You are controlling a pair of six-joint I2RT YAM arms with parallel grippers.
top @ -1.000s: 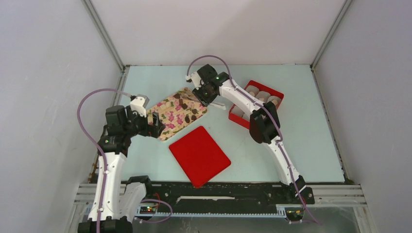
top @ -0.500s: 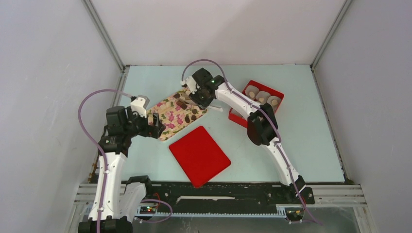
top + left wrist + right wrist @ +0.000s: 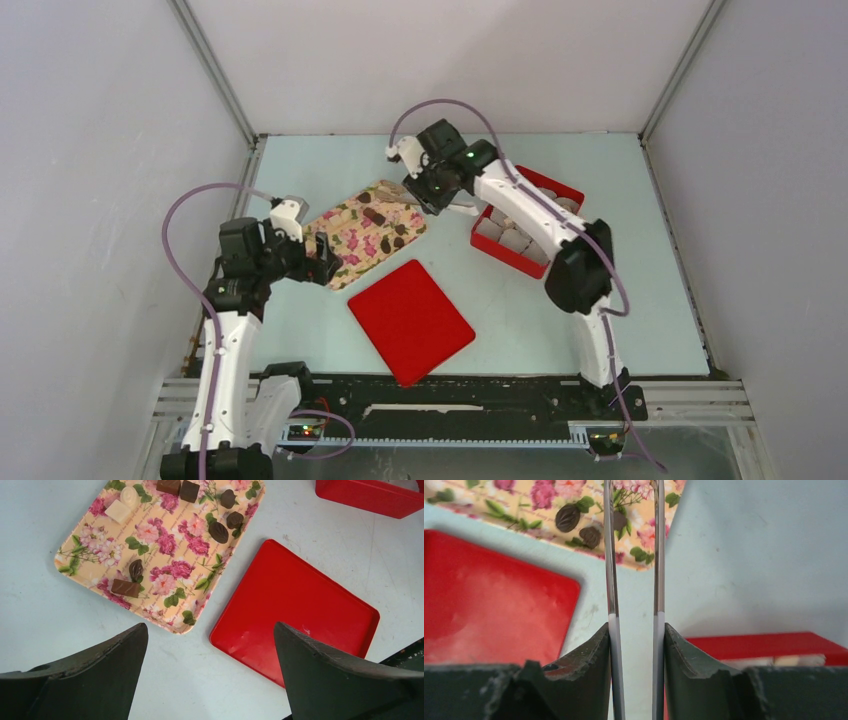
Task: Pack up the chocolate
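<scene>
The chocolate, dark and cream lumps, lies scattered on a flowered tray in the far-left part of the worktop. A flat red lid sits just beside the tray, toward the near edge. A red box of paper cups stands toward the far-right corner. The left gripper hangs wide apart and empty over the tray's near corner. The right gripper, between tray and box, is narrowed onto metal tweezers. A dark lump shows between the prongs; I cannot tell whether it is pinched.
</scene>
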